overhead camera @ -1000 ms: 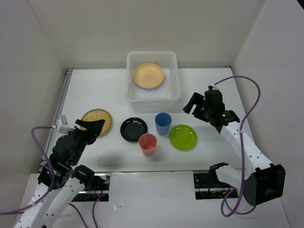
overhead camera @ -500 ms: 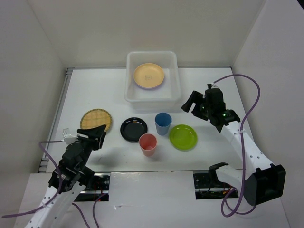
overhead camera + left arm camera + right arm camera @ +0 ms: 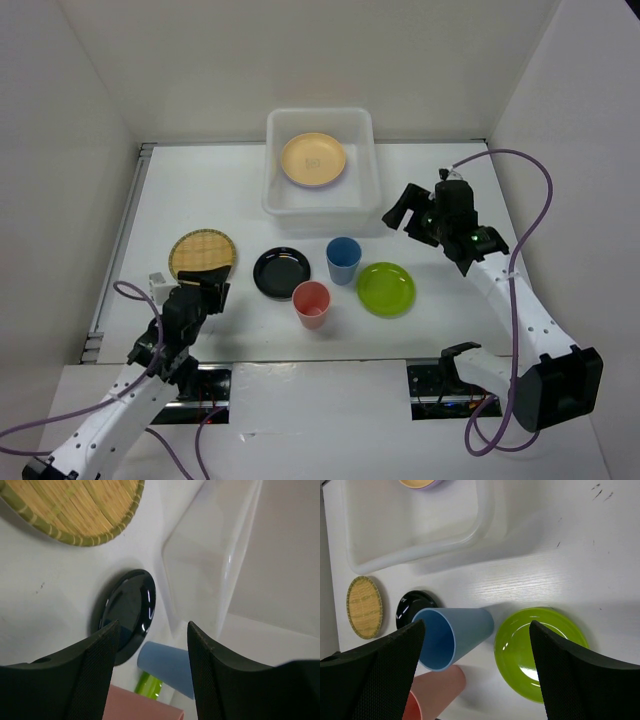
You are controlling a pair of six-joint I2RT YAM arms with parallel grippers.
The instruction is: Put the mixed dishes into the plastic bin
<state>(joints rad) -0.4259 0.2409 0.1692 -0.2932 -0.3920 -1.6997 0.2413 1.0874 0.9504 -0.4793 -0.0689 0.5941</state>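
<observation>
1. The left hand (image 3: 208, 288) hovers over the near-left part of the tabletop (image 3: 210, 190), its fingers spread and nothing between them.
2. Just beyond it, the woven tan plate (image 3: 203, 253) lies flat on the tabletop.
3. To the right sits the black plate (image 3: 281, 272), and the pink cup (image 3: 312, 303) stands upright just beside its near-right edge.
4. The plastic bin (image 3: 272, 195) sits at the far middle. It holds the pale orange plate (image 3: 313, 159), with the edge of a lavender plate (image 3: 314, 185) showing under it.
5. The blue cup (image 3: 343, 258) stands upright in front of the bin, and the lime green plate (image 3: 386, 288) lies just beside it.
6. The right hand (image 3: 405, 218) hangs right of the bin's near corner, fingers spread wide and empty.
</observation>
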